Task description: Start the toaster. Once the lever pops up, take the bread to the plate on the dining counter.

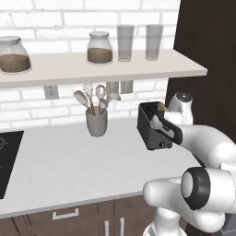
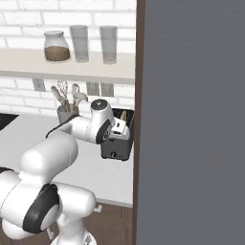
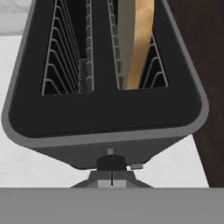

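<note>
The gripper [image 3: 112,178] has its jaws pressed together with nothing between them, tips at the toaster's end face just above a small dark lever [image 3: 111,162]. From the hand view the toaster [image 3: 105,105] shows both slots: the bread [image 3: 139,41] stands in the right one (its top cut off by the frame), the left one bare wire. The left base view has the forearm covering much of the toaster [image 1: 150,122]; the right base view shows the bread [image 2: 123,115] peeking out beside a tall dark panel [image 2: 191,119].
</note>
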Motion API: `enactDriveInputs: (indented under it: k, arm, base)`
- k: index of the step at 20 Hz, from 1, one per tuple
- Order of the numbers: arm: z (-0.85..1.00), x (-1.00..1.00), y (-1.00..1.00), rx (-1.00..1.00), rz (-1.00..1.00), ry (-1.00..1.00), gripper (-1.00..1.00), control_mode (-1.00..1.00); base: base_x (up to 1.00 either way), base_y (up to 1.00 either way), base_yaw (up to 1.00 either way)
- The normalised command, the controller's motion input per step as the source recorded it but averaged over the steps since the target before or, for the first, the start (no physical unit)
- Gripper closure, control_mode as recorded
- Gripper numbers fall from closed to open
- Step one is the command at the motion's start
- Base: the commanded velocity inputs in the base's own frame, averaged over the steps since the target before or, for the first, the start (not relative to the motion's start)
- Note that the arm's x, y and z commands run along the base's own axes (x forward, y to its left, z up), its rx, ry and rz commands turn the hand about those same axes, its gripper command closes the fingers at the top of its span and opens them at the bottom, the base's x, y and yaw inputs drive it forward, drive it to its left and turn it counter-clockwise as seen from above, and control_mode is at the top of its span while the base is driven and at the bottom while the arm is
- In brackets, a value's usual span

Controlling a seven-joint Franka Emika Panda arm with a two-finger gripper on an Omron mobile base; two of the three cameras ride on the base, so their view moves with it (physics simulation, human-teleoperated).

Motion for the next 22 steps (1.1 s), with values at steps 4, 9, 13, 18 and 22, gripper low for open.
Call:
enactDriveInputs:
  k: [4,9,13,18,22]
  arm:
    - [-0.23,0.02,-0.01,0.00,0.03,0.00,1.00,-1.00]
    - [-0.17,0.06,0.00,0.00,0.02,0.00,1.00,-1.00]
    - [-0.21,0.02,0.00,0.00,0.01,0.00,1.00,-1.00]
    - [-0.36,0.00,0.00,0.00,0.00,0.00,1.00,-1.00]
    - [-0.37,0.00,0.00,0.00,0.00,0.00,1.00,-1.00]
  base:
    - [0.00,0.00,0.00]
    - [0.00,0.00,0.00]
    - [0.00,0.00,0.00]
    - [0.00,0.00,0.00]
    - [0.00,0.00,0.00]
